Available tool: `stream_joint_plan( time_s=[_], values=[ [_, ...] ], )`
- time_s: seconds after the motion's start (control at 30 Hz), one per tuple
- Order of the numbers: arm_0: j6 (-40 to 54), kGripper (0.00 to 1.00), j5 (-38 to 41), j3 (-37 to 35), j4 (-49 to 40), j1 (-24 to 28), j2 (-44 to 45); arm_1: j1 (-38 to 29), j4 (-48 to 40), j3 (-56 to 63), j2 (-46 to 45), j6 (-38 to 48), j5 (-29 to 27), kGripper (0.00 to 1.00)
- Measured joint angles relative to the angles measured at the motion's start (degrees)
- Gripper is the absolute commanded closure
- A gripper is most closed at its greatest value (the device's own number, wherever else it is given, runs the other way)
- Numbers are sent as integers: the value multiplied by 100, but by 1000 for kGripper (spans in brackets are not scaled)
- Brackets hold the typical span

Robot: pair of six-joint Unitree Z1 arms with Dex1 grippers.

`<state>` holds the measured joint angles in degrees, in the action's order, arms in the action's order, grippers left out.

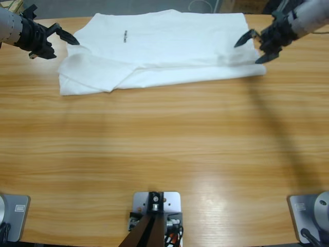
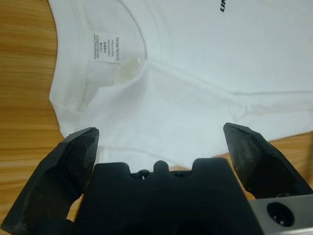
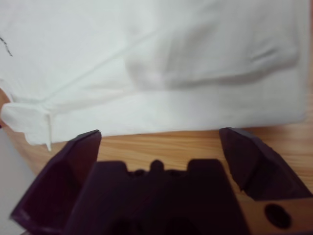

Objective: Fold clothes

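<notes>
The clothes are one white T-shirt [image 1: 164, 49] lying partly folded along the table's far edge, with a small dark printed mark [image 1: 125, 36]. My left gripper [image 1: 66, 36] hangs open just off the shirt's left end, holding nothing. The left wrist view shows the collar and its sewn label [image 2: 103, 45] on the shirt [image 2: 195, 88] just beyond the jaws. My right gripper [image 1: 254, 46] stands open at the shirt's right end, above the folded corner. In the right wrist view the white cloth [image 3: 161, 63] fills the picture beyond the gripper [image 3: 159, 142], with bare wood under the jaws.
The wooden table [image 1: 164, 154] stretches wide in front of the shirt. The shirt's back edge lies close to the table's far edge.
</notes>
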<state>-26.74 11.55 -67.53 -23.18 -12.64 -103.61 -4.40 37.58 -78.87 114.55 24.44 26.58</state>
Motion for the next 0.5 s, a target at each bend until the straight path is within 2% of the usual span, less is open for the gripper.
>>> stream_joint_plan(
  time_s=[0.5],
  values=[
    [72,0,0,0,-21,0,0,-90,-359,174,57,176,128,0]
  ],
)
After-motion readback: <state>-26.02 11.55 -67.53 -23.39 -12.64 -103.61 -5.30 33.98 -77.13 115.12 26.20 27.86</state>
